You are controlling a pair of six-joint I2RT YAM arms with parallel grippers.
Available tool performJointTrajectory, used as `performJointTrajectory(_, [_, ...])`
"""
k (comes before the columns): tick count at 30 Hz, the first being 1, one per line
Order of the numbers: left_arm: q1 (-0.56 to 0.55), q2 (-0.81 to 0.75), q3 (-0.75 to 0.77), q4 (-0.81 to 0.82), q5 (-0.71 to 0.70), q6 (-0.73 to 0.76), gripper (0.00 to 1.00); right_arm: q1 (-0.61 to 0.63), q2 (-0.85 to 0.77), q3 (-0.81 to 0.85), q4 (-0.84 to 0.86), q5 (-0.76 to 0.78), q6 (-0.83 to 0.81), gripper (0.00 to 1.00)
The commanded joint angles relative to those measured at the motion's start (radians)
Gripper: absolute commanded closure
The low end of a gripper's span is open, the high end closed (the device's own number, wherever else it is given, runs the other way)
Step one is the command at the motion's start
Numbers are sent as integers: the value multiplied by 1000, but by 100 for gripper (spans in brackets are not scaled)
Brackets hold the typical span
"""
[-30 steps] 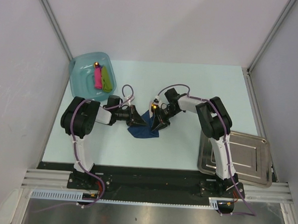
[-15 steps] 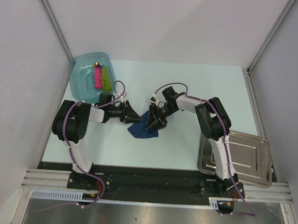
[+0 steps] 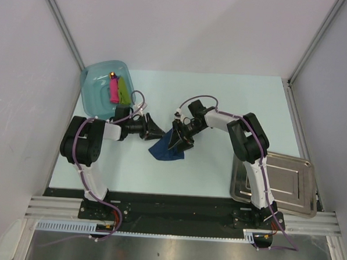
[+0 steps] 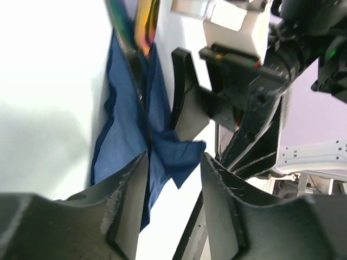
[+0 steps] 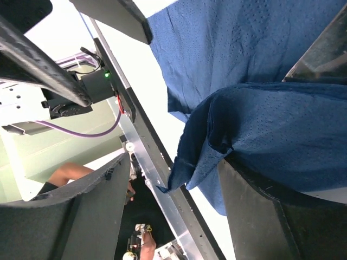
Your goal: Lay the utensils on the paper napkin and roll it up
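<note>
The table [image 3: 233,98] carries all items. The steel tray [image 3: 281,179] lies at its near right corner, beside my right arm's base. The teal tub [image 3: 94,94] sits at the far left corner. The paper napkin [image 3: 167,153] lies near the table's middle, folded over itself and rumpled, not flat. My left gripper [image 3: 156,131] points at the napkin's left edge. Its fingers [image 4: 127,200] stand apart with a clear gap and grip nothing; a napkin corner shows beyond the gap. My right gripper [image 3: 174,140] hangs over the napkin's upper part. Its fingers [image 5: 81,211] stand wide, with a fold of the napkin between them; I cannot tell whether either finger touches the fold. In the tub lie a rolled-up pink napkin [image 3: 114,90] and a rolled-up green napkin [image 3: 125,91], side by side. One utensil [image 3: 113,75], small and orange-gold, sticks out of the far end of the pink napkin roll. The left wrist view shows a shiny orange-gold piece [image 4: 145,24] at the napkin's far edge.
</note>
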State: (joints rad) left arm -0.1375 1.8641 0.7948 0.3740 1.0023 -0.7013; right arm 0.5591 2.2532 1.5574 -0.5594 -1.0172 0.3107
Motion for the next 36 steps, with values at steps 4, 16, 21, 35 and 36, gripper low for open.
performJointTrajectory(4, [-69,33,78,26,-28,-46,61,12,-34,-10,30,48,-44,27])
performJointTrajectory(16, [-166,64,173,-155,-53,65,69,12,-46,-17,39,57,-48,24])
performJointTrajectory(21, [-166,75,204,-312,-60,181,73,12,-50,-19,42,52,-45,24])
performJointTrajectory(35, [-123,78,233,-400,-108,264,85,9,-107,-48,39,26,-35,28])
performJointTrajectory(36, [-117,79,233,-400,-106,264,85,9,-107,-51,47,22,-27,28])
